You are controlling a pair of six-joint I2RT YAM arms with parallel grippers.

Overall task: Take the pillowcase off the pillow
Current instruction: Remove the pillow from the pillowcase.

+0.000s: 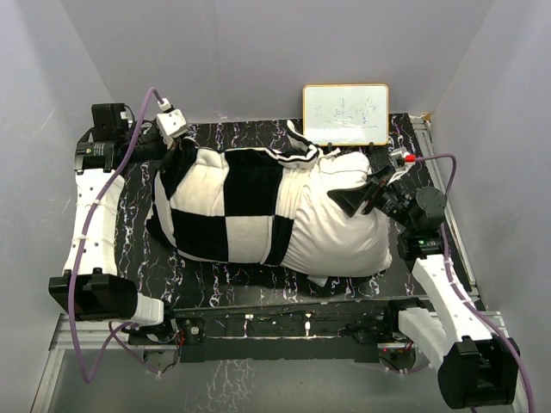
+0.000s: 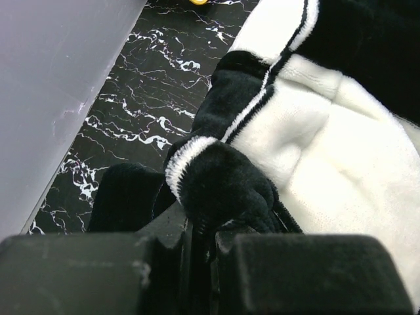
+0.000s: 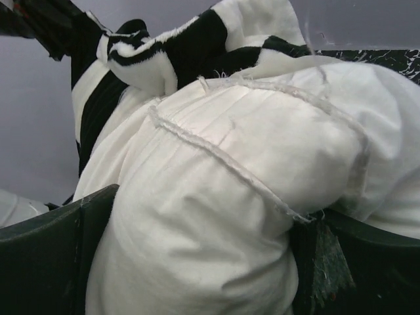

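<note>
Top external, pillowcase (image 1: 228, 206) — hiding half the pillow (image 1: 340, 237)

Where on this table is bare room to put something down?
Bare table runs along the near edge, in front of the pillow, and at the far edge left of the whiteboard. Crowded: the left gripper on the pillowcase, the right gripper straddling the pillow.

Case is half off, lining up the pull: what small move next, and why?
Probably close the right pincer on the pillow: its open jaws straddle the bare white end, while the left pincer is shut on a corner of the pillowcase.
</note>
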